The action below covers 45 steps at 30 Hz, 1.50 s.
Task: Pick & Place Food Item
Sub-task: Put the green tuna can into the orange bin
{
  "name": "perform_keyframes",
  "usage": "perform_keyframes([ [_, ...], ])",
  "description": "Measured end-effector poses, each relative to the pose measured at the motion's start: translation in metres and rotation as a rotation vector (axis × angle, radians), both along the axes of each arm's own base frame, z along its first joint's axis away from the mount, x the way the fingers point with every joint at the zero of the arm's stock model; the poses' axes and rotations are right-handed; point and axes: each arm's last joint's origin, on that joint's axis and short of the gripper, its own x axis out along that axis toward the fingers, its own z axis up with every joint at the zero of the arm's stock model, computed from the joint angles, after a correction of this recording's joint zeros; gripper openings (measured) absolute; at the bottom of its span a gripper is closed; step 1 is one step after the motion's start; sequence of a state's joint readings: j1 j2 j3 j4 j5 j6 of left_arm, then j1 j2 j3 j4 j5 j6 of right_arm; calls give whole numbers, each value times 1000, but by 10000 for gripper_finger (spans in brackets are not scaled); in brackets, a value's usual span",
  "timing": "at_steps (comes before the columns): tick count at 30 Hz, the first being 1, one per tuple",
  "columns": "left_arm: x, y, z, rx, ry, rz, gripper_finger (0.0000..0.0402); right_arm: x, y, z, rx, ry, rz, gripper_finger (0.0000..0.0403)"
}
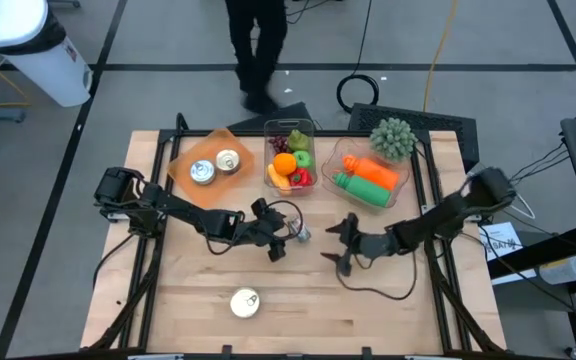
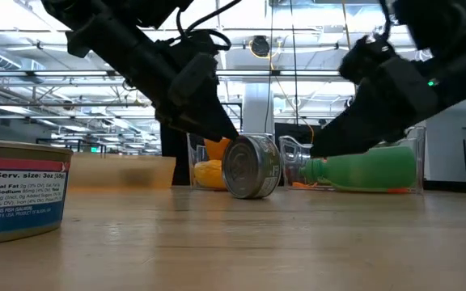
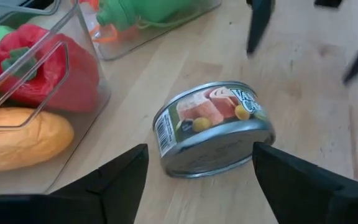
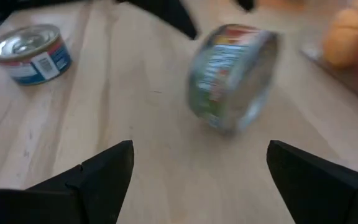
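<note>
Can: small round metal food can (image 3: 213, 129) with green-and-red printed label, lying on its side on its curved wall, on the pale wooden counter (image 1: 368, 310)
Can position: counter middle, just beside the clear plastic bin of toy produce (image 1: 290, 160), between the two tools
Left tool (image 1: 280, 240): fingers spread wide either side of the can, not touching it, holding nothing
Right tool (image 1: 345, 245): open wide, empty, facing the can from the other side, apart from it
Cans count: four; the tipped one, one upright tin with blue-and-red label (image 1: 245, 302) near the front edge, two in the orange tray (image 1: 183, 162)
Bins count: two clear ones; second holds a green bottle (image 1: 360, 188) and an orange item
Arms count: two
</note>
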<state>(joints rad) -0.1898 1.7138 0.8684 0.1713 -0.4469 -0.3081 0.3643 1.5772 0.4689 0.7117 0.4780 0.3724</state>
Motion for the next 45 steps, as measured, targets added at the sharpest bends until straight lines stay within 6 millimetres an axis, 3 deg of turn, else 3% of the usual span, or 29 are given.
perform_keyframes([
  [6,0,0,0,0,0,1,290,44,10,-8,-105,22,41,348],
  [11,1,0,2,-17,-24,9,290,68,9,-13,-189,7,-190,348],
  [20,1,-1,1,-44,-27,27,281,75,3,-22,-201,24,-300,341],
  [31,1,-1,2,-50,-43,30,275,81,-9,-20,-45,-22,-294,267],
  [45,2,-1,3,-60,-53,35,276,85,-24,-19,-35,-30,-323,268],
])
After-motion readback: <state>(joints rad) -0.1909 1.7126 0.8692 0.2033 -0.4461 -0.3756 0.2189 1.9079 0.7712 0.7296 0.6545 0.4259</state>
